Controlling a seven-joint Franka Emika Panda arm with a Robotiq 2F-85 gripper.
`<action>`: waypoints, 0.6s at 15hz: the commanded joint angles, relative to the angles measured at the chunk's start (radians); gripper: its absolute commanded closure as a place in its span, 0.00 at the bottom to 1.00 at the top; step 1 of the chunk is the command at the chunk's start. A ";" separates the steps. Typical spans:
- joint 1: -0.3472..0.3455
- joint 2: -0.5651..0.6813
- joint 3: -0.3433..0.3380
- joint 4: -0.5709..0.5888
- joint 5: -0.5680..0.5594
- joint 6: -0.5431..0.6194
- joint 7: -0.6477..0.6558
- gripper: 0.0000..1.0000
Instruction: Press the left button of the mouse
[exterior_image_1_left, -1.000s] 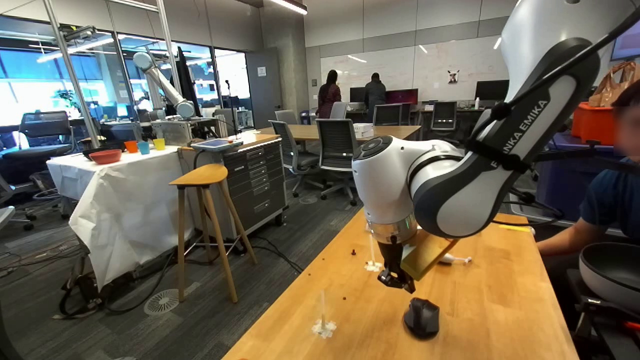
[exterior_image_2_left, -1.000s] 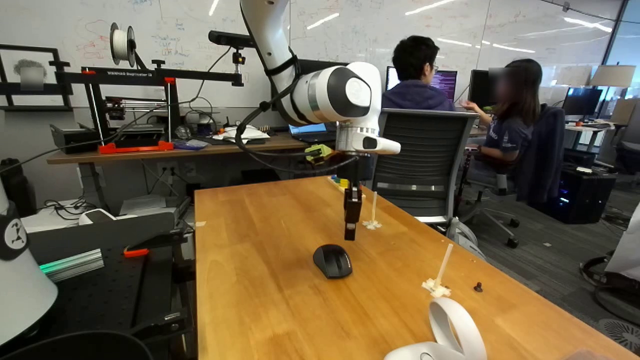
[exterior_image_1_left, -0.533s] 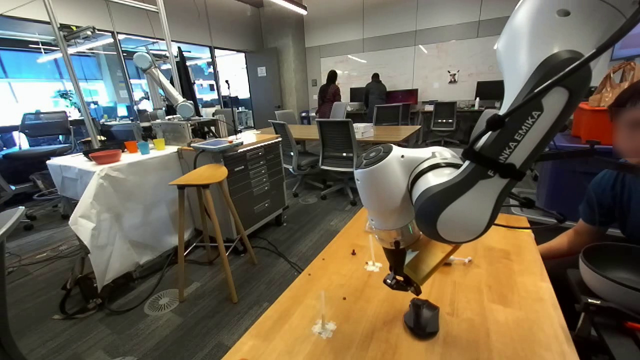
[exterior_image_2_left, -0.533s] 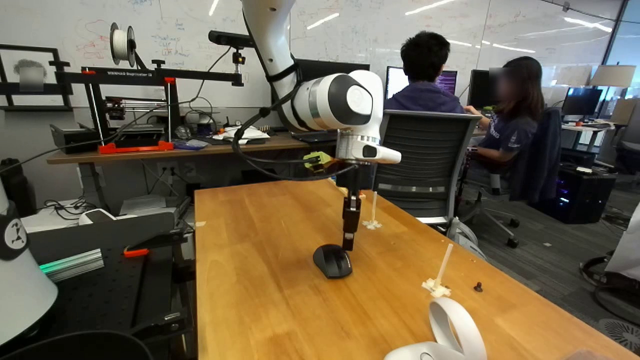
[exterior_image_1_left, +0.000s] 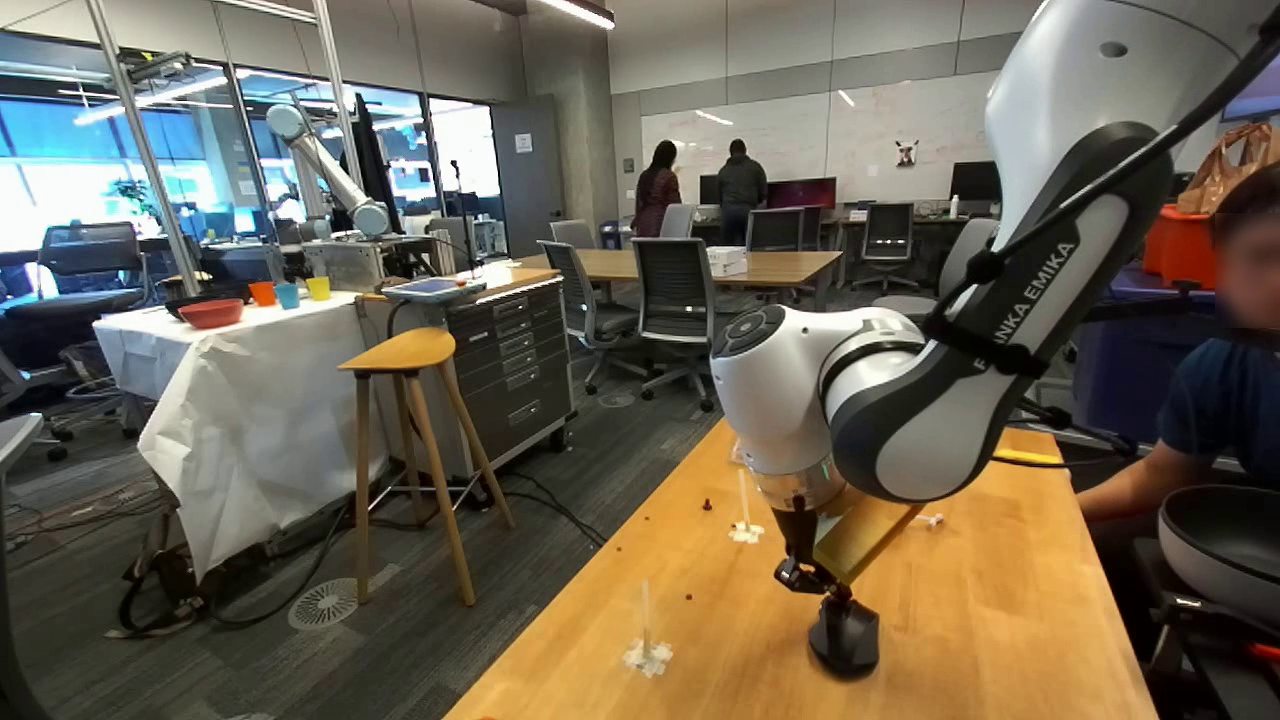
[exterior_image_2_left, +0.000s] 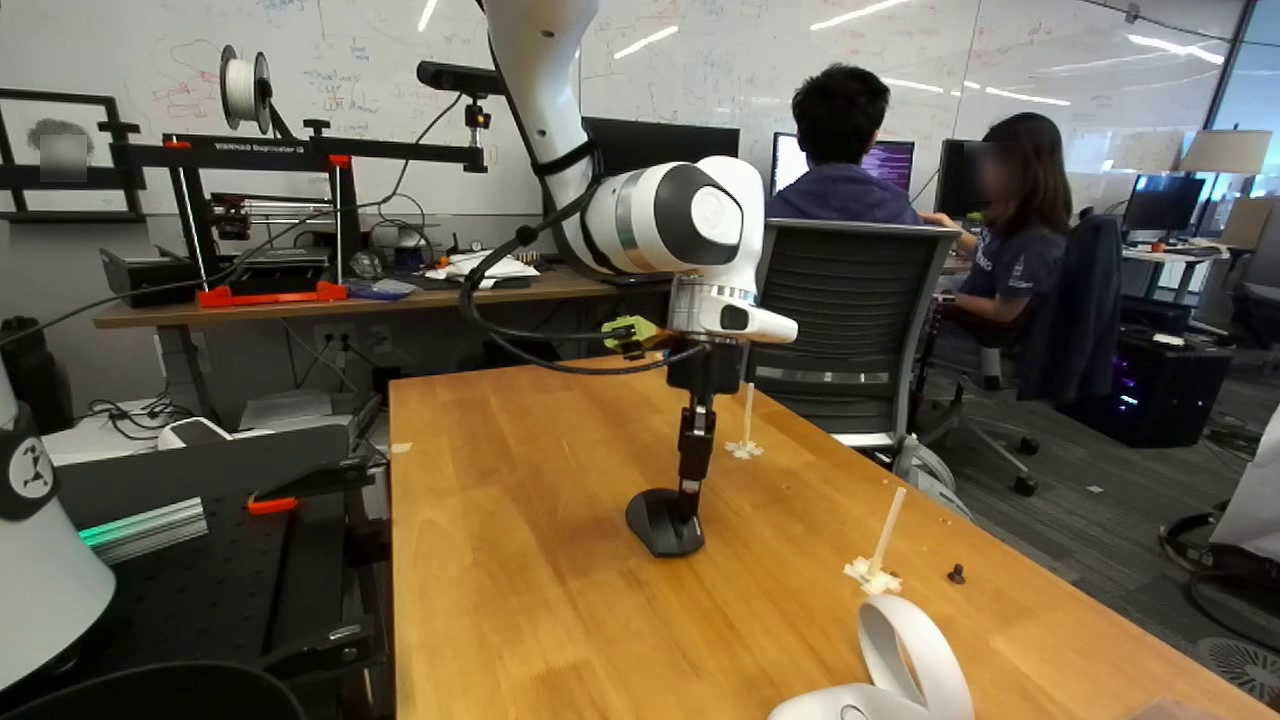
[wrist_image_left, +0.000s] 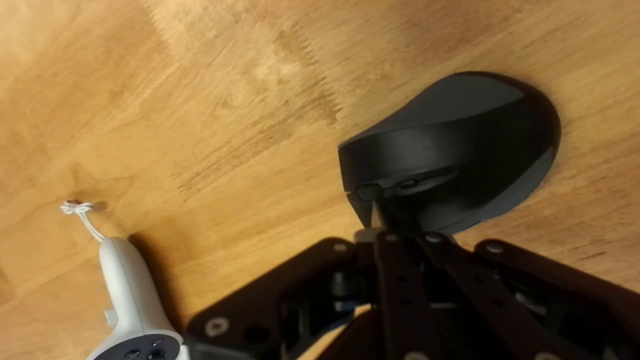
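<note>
"FRANKA EMIKA" is marking the arm (exterior_image_1_left: 1040, 290); "WANHAO" is topping the printer (exterior_image_2_left: 262, 151). In an exterior view, the gripper (exterior_image_2_left: 690, 488) is standing lower than before, fingers together, grasping nothing, at the one o'clock edge of the mouse (exterior_image_2_left: 654, 526) on the table (exterior_image_2_left: 500, 600). Near nine o'clock in an exterior view, a red bowl (exterior_image_1_left: 212, 315) is sitting near cups (exterior_image_1_left: 288, 296).

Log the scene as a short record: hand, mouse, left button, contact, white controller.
hand: shut, pointing down over the mouse
mouse: black, resting on the wooden table
left button: partly hidden by the hand
contact: hand seems to touch the mouse; press cannot be confirmed
white controller: lower left in the wrist view, apart from the mouse
</note>
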 joint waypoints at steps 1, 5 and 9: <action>0.028 0.004 -0.021 0.007 0.017 -0.014 0.013 1.00; 0.026 -0.011 -0.016 0.007 0.023 -0.018 0.007 1.00; 0.032 -0.048 -0.008 0.018 0.026 -0.024 -0.004 1.00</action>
